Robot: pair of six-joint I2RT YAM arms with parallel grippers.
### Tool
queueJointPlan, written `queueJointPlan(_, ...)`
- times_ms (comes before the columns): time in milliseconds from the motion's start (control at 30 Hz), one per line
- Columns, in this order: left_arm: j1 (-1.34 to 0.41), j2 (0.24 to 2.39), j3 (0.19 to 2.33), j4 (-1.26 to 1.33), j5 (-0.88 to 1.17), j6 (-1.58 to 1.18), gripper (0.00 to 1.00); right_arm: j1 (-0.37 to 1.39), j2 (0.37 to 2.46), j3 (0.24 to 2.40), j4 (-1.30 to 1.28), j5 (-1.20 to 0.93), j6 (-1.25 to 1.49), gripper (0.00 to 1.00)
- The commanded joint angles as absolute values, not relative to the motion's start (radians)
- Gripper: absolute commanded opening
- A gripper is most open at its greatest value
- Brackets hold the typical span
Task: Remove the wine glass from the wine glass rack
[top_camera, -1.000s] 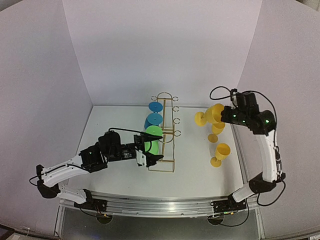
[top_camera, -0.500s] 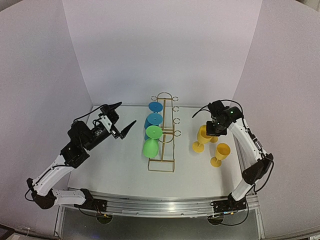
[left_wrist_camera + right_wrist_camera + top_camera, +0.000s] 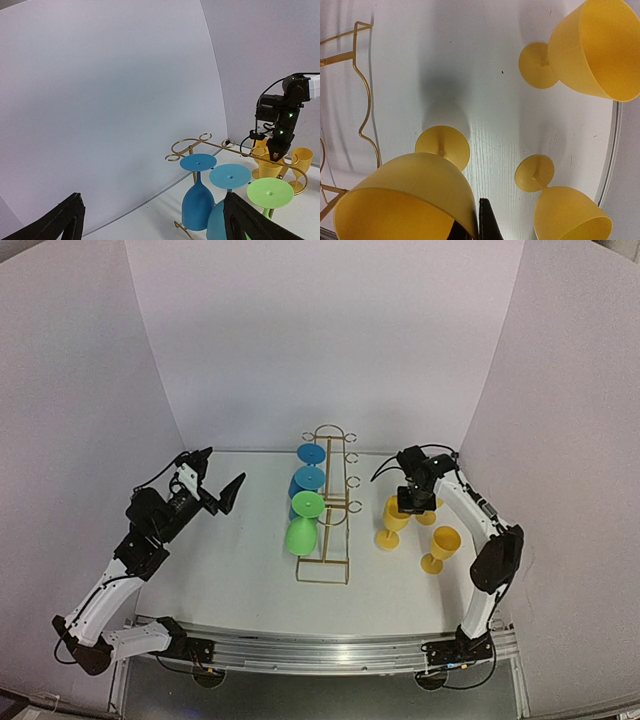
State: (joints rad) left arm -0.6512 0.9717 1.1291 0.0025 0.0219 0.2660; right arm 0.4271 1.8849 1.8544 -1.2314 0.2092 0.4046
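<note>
The gold wire wine glass rack (image 3: 331, 502) stands mid-table. Two blue wine glasses (image 3: 309, 468) and a green wine glass (image 3: 302, 524) hang upside down on its left side. My left gripper (image 3: 212, 482) is open and empty, raised well left of the rack. In the left wrist view its fingers (image 3: 64, 221) frame the rack (image 3: 201, 142) and a blue glass (image 3: 198, 197). My right gripper (image 3: 415, 500) is shut on the rim of a yellow wine glass (image 3: 389, 521), upright right of the rack. In the right wrist view the gripper (image 3: 475, 225) pinches the bowl (image 3: 405, 200), and the foot (image 3: 443, 144) is at the table.
Two more yellow wine glasses stand upright on the right, one near the front (image 3: 439, 547) and one partly hidden behind my right gripper (image 3: 432, 512). Both show in the right wrist view (image 3: 590, 45) (image 3: 570, 215). White walls enclose the table on three sides.
My left gripper pulled away from the green glass at the rack, back to the left and upward, empty. My right gripper carried the yellow glass down and left to the table beside the rack.
</note>
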Motion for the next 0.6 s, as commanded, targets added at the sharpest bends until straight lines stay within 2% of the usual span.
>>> queueJointPlan(0, -0.641, 0.949, 1.115, 0.041, 0.009, 0.244, 0.96, 0.427, 1.903, 1.844, -1.178, 0.229, 0.401, 0.00)
queueJointPlan(567, -0.636, 0.955, 1.109, 0.055, 0.016, 0.259, 0.95, 0.422, 1.876, 1.688, -1.093, 0.270, 0.421, 0.00)
